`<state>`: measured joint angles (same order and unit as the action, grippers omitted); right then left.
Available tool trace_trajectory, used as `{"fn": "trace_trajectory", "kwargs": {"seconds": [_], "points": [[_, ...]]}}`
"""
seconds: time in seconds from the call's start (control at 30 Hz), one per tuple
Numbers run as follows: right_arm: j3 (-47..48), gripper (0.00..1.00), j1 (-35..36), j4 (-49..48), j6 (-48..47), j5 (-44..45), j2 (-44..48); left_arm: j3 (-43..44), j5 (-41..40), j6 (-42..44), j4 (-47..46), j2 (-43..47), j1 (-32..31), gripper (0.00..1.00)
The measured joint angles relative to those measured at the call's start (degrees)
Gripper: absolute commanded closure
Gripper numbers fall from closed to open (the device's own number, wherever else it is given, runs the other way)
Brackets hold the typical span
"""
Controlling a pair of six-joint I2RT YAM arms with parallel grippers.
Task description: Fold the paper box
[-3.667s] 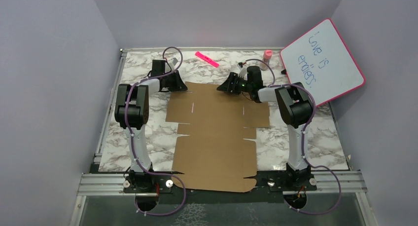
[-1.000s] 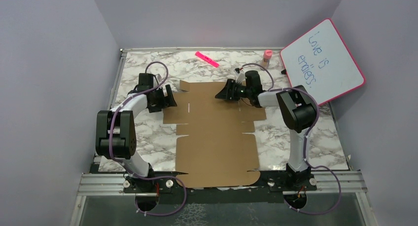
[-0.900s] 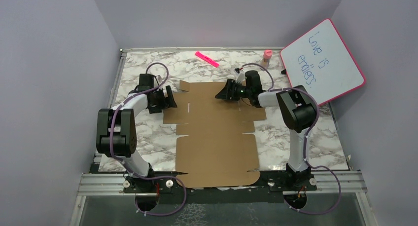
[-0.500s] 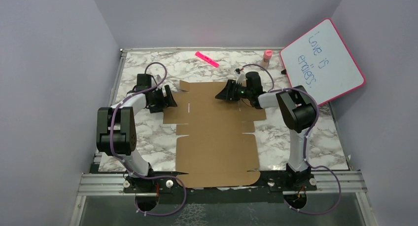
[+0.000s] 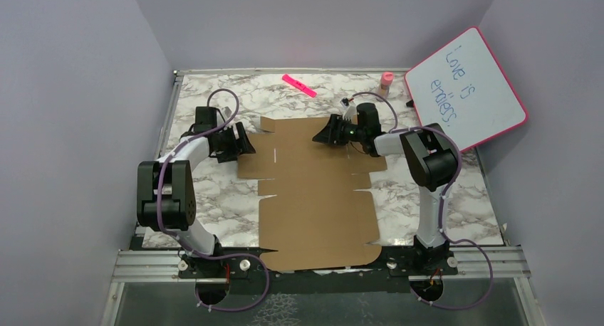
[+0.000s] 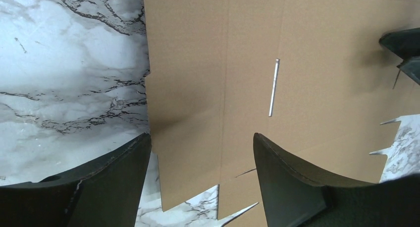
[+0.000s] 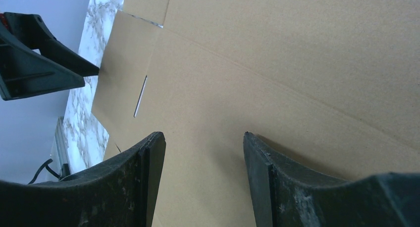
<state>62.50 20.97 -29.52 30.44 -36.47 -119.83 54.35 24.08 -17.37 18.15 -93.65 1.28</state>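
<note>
The paper box (image 5: 313, 198) is a flat, unfolded brown cardboard sheet lying on the marble table, its near end over the table's front edge. My left gripper (image 5: 241, 142) is open at the sheet's far left edge. In the left wrist view the left gripper (image 6: 200, 138) has a side flap of the paper box (image 6: 208, 88) between its fingers. My right gripper (image 5: 322, 135) is open over the far middle of the sheet. In the right wrist view the right gripper (image 7: 202, 135) is low over bare cardboard (image 7: 277, 63) and holds nothing.
A pink-framed whiteboard (image 5: 466, 91) leans at the back right. A pink marker (image 5: 298, 85) and a small pink bottle (image 5: 387, 79) lie near the back edge. Purple walls close in on three sides. A metal rail (image 5: 320, 263) carries both arm bases.
My left gripper has crept slightly left and toward the front, its jaws opening wide. The cardboard sheet has shifted a touch to the right. The right arm has stayed put.
</note>
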Motion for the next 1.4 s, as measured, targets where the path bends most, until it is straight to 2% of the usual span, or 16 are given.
{"fn": "trace_trajectory", "kwargs": {"seconds": [0.5,0.67,0.93,1.4], "points": [[0.00,0.35,0.00,-0.04,0.02,0.00,0.00,-1.44,0.13,-0.87,0.26,6.78,-0.66,0.28],[0.00,0.35,0.02,-0.09,0.04,0.00,0.00,-1.44,-0.74,-1.22,0.42,8.46,-2.78,0.29],[0.00,0.35,0.02,-0.15,0.11,0.00,0.00,-1.25,-4.98,-1.73,0.39,9.53,-8.57,0.29],[-0.04,0.35,0.02,0.76,0.04,0.55,0.72,-0.72,-11.28,-1.44,1.62,8.79,-11.65,0.30]]}}
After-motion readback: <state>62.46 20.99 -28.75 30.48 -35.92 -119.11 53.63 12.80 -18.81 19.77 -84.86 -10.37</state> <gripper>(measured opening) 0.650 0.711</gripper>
